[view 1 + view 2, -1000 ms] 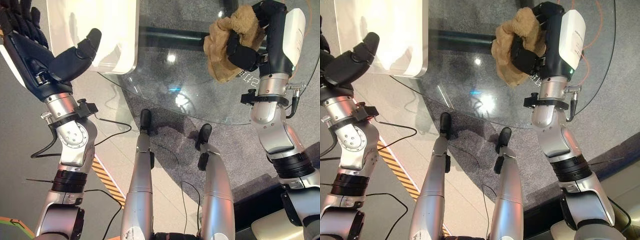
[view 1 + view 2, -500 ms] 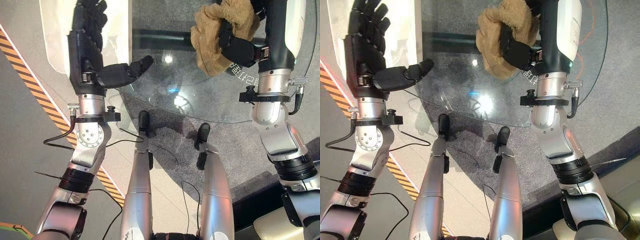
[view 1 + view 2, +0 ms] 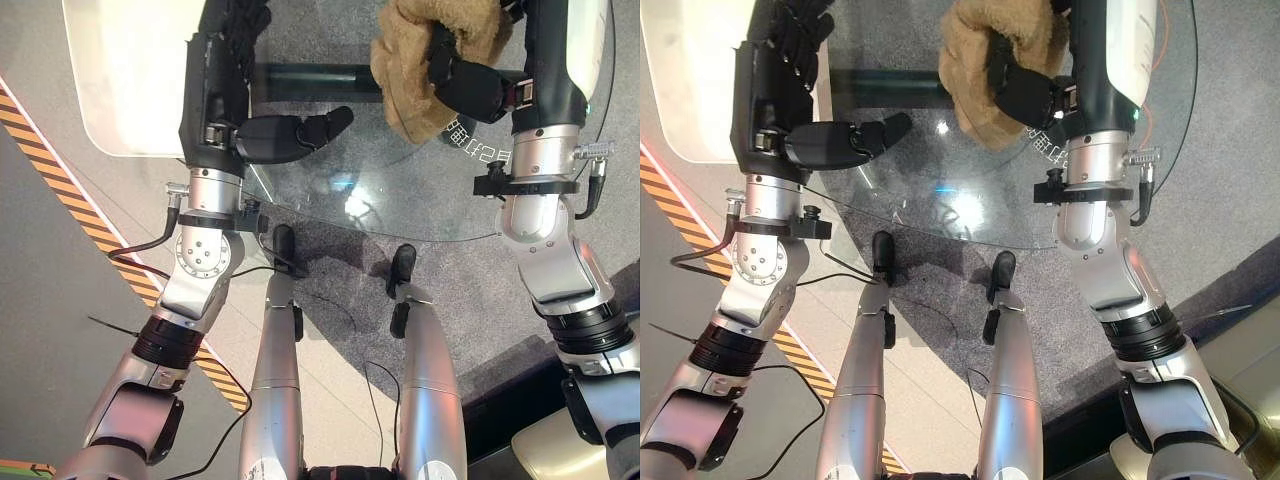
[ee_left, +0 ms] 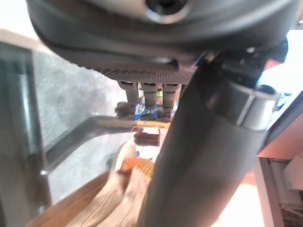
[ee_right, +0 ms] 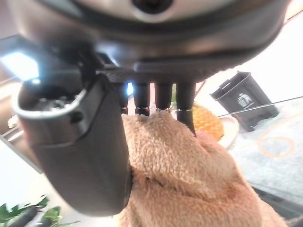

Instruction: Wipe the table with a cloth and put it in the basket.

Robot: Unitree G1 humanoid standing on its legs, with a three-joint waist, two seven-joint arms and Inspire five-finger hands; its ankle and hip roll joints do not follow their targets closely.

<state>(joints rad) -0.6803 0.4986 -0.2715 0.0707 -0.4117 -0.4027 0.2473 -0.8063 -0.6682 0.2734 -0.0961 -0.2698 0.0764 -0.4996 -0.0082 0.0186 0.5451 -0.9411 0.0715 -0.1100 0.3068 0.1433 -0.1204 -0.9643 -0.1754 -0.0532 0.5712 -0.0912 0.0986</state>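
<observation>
The right robot hand (image 3: 470, 85) is clamped on a crumpled tan fleecy cloth (image 3: 410, 55), its dark thumb and fingers curled round the bundle, which it holds over the round clear glass tabletop (image 3: 400, 190) toward the far right part of the glass. In the right wrist view the fingers (image 5: 161, 97) dig into the fuzzy cloth (image 5: 189, 179) while the thumb lies against its side. The left robot hand (image 3: 235, 95) is over the left edge of the tabletop, fingers spread apart and straight, thumb (image 3: 300, 130) sticking out sideways over the glass, holding nothing. A white rounded tray with raised sides lies just beside the tabletop's left edge, behind the left robot hand.
</observation>
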